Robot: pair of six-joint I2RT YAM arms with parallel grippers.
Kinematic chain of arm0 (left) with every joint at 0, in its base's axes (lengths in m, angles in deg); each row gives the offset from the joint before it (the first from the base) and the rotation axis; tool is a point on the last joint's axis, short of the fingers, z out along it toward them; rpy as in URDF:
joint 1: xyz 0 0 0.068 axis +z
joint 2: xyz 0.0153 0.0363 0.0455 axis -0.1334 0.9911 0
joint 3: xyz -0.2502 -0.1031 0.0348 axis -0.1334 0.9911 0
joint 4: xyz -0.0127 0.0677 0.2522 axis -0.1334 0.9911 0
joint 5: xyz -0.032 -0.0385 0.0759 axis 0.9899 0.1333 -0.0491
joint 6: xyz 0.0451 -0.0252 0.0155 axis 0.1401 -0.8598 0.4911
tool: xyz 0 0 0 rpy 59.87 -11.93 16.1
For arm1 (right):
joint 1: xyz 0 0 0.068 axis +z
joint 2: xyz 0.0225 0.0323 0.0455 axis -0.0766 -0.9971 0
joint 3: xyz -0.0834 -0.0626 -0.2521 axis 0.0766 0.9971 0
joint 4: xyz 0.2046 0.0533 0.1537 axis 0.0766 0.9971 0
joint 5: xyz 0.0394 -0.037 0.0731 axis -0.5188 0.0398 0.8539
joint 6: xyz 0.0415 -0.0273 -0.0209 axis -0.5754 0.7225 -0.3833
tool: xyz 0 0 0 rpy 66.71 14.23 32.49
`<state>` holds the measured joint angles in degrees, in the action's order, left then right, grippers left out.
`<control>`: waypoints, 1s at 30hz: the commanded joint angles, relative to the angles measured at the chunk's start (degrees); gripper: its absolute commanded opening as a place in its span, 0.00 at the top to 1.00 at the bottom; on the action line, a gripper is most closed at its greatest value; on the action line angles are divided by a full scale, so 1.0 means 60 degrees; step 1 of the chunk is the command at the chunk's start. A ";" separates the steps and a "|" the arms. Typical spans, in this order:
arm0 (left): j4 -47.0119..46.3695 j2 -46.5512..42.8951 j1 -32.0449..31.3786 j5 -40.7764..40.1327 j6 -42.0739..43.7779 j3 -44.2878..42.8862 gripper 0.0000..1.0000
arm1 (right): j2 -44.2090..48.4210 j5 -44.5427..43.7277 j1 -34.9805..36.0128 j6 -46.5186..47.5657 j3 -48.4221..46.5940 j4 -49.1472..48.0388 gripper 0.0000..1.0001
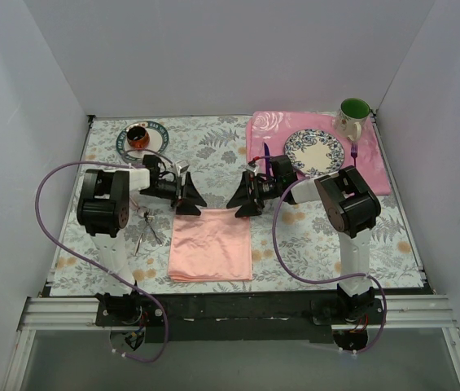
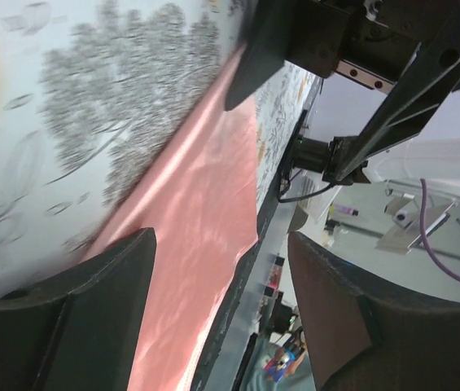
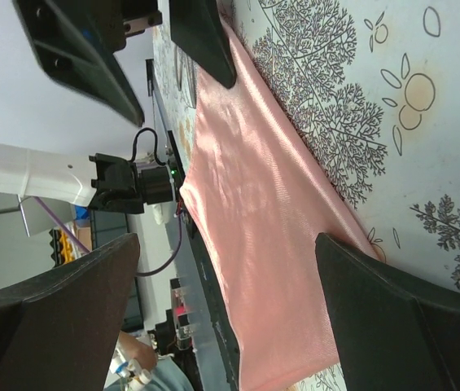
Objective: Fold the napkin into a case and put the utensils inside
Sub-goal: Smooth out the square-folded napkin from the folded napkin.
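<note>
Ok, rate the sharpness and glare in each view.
Top external: sharp, evenly lit, shadows faint. Left wrist: leaf-print tablecloth smeared with blur, soft sheen on the napkin. Right wrist: crisp print, glossy streaks across the napkin, near fingers dark silhouettes.

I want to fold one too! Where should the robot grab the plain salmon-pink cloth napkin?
Probably at its two far corners, coming down from above on the far edge. The plain salmon-pink cloth napkin lies flat, so only edges can be pinched, and the open left gripper and right gripper are right by them.
</note>
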<state>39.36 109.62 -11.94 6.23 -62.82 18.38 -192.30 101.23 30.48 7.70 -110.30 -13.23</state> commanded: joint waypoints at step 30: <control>0.0840 0.0650 0.1194 -0.0130 0.0816 -0.0591 0.36 | -0.0462 -0.0946 -0.0085 0.0351 0.0076 0.0946 0.01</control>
<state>37.44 113.34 -8.97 6.80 -66.39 15.17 -192.35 100.99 30.41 7.35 -110.33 -12.88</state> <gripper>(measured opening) 0.640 0.985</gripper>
